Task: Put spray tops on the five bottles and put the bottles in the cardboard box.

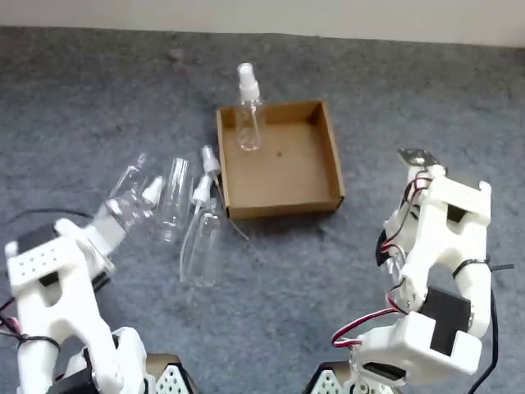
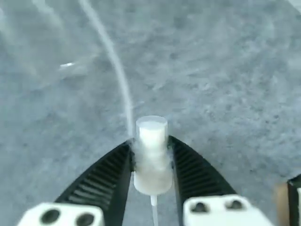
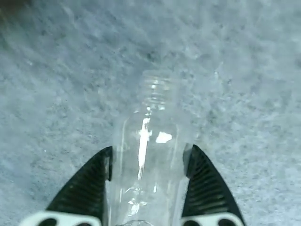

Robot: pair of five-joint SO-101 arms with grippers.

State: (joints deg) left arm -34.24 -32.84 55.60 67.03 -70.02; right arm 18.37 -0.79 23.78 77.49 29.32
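Wrist views: my left fingers (image 2: 106, 176) clench a spray top (image 2: 151, 150), right fingers (image 3: 87, 186) grip a bottle (image 3: 149, 155).
Probably light, slick plastic; I'd hold mid-body.

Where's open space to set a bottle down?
Bare carpet: in front of the box, between left arm and right arm, and between box and right arm. Most of the box floor too, save one bottle at its far edge. Crowded: loose bottles left of the box.

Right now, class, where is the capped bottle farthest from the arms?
In the high view, the capped bottle lies at the far-left corner of the cardboard box, its spray top sticking out over the far rim.
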